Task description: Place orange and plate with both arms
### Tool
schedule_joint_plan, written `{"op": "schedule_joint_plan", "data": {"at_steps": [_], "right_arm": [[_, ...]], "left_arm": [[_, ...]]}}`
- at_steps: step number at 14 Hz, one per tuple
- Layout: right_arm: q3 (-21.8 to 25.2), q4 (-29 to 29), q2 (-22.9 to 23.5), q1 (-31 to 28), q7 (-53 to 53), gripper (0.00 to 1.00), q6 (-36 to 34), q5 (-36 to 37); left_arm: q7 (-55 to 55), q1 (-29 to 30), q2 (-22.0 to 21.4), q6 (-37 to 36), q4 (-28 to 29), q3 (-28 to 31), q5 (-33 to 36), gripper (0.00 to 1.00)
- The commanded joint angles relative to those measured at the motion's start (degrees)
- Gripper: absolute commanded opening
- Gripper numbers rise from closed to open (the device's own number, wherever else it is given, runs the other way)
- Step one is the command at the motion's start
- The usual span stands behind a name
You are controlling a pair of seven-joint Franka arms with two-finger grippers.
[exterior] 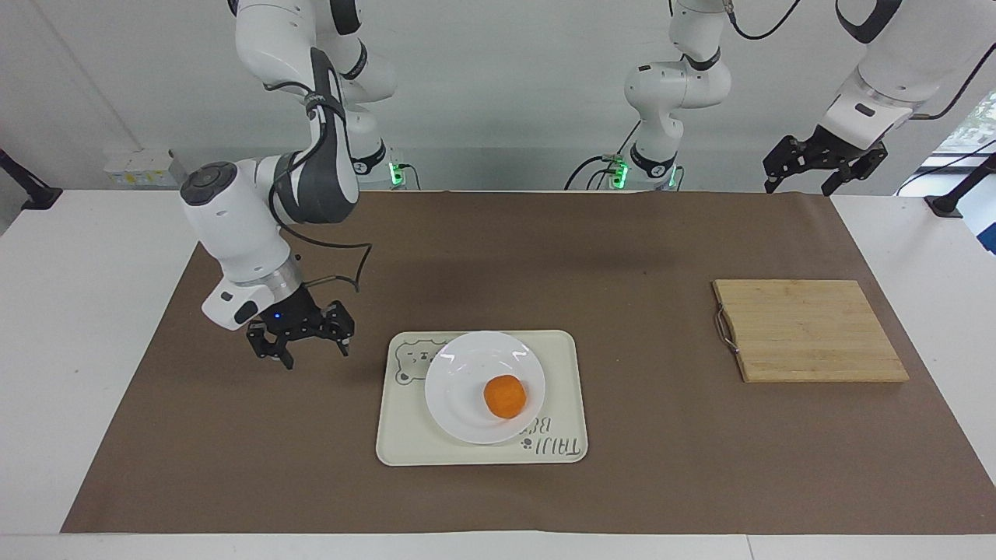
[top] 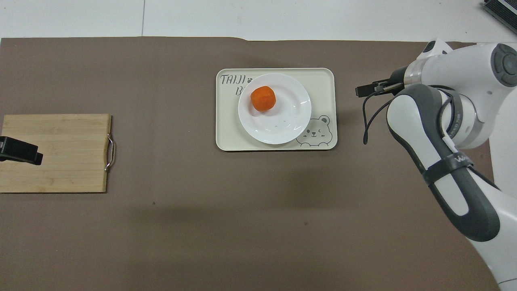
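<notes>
- Right end effector (exterior: pixel 299 348), fingers spread and holding nothing, hangs over the bare brown mat (exterior: pixel 233 435) just beside the tray, toward the right arm's end of the desk; it touches neither tray nor plate.
- Left end effector (exterior: pixel 821 167), also released and empty, waits raised at the left arm's end of the desk; from overhead only its black tip (top: pixel 20 150) shows, over the cutting board.
- White desk (exterior: pixel 85 327) carries the brown mat, which covers most of its top.
- Two white arms with dark-grey joint patches frame the scene: the right arm (exterior: pixel 233 225) bends down toward the mat, the left arm (exterior: pixel 895 70) stays high.
- Wooden cutting board (exterior: pixel 809 330) with a metal handle lies flat on the mat toward the left arm's end, well apart from the tray.
- Cream rectangular tray (exterior: pixel 560 373), printed with a bear and lettering, sits near the middle of the mat.
- White plate (exterior: pixel 467 389) rests on the tray, covering part of the print.
- Orange (exterior: pixel 504 395) sits on the plate, off its centre, toward the edge farther from the robots.
</notes>
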State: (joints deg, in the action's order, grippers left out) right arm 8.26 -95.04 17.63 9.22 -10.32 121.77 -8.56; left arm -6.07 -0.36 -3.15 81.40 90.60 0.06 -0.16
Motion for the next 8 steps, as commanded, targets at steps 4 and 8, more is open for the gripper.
{"op": "schedule_joint_plan", "data": {"at_steps": [4, 8], "right_arm": [[3.6, -0.77, -7.95, -0.69, 4.96, 1.0, -9.69, 5.48], [4.31, -0.77, -12.43, -0.52, 5.05, 1.0, -15.67, 5.92]], "left_arm": [[0.53, 0.36, 0.52, -1.07, -1.21, -0.24, 0.68, 1.0], [0.53, 0.36, 0.52, -1.16, -1.21, -0.24, 0.68, 1.0]]}}
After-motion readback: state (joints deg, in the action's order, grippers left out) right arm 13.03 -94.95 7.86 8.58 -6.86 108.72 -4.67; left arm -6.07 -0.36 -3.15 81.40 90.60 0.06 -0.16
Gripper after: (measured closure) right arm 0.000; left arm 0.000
